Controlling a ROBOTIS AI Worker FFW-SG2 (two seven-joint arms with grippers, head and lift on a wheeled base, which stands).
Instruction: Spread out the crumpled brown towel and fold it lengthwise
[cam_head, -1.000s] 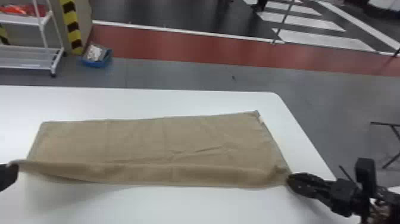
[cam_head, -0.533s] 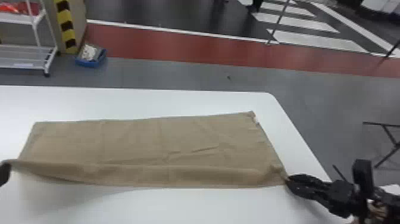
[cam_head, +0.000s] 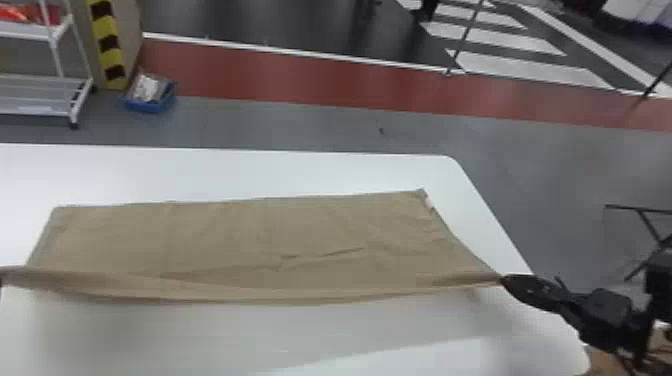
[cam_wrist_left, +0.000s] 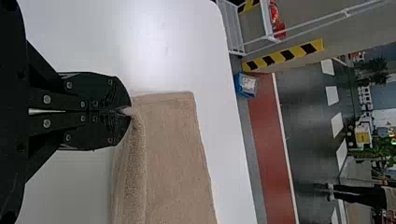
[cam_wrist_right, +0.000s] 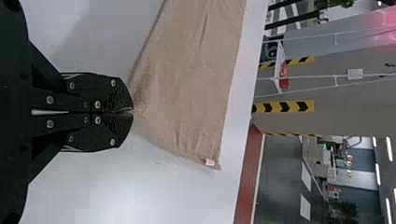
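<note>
White tabletop runs out of the head view on the left, and past it lies grey floor with a red band. Just a dark sliver of the left gripper pokes in at the head view's left edge, and the right arm is cut off on the other side. What lies under the brown towel's near band is hidden from me, and I can't tell how many layers each grip has.

From its own wrist view, the left gripper has its fingers closed together on one near corner; the right gripper is likewise pinched tight on the other. Between them the near edge sags as a soft roll, shadow beneath, while the rest lies spread on the table, lightly creased, a small pale tag by the far right corner.

Beyond the table stand a white rack, a yellow-and-black post and a blue bin; a black folding frame is off to the right. Bare white surface shows along the far edge and on the near side, and the table's far right corner is rounded.
</note>
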